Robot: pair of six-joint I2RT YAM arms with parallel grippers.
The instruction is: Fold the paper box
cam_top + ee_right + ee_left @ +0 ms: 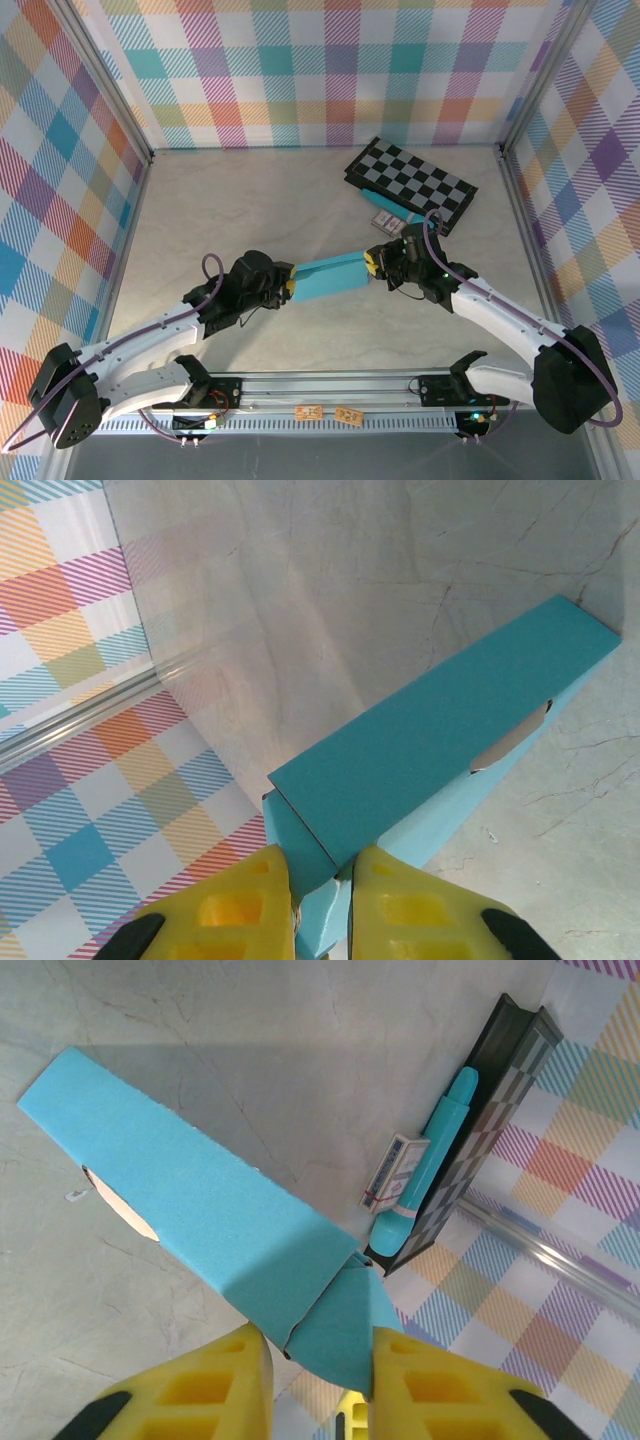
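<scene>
The paper box (330, 278) is a long flat teal carton held between both arms, above the middle of the table. My left gripper (288, 287) is at its left end. In the left wrist view the yellow fingers (200, 1390) stand on either side of the folded end flap of the box (200, 1220), only the right one touching it. My right gripper (372, 265) is shut on the right end. There its fingers (420, 910) pinch the end panel just below the box's top face (450, 730). A grey-white inner edge shows at a side cut-out.
A black-and-grey checkerboard (410, 180) lies at the back right, with a slim teal tube (440, 1150) and a small white packet (392, 1172) against its near side. Plaid walls close in the table on three sides. A metal rail (330, 385) runs along the near edge.
</scene>
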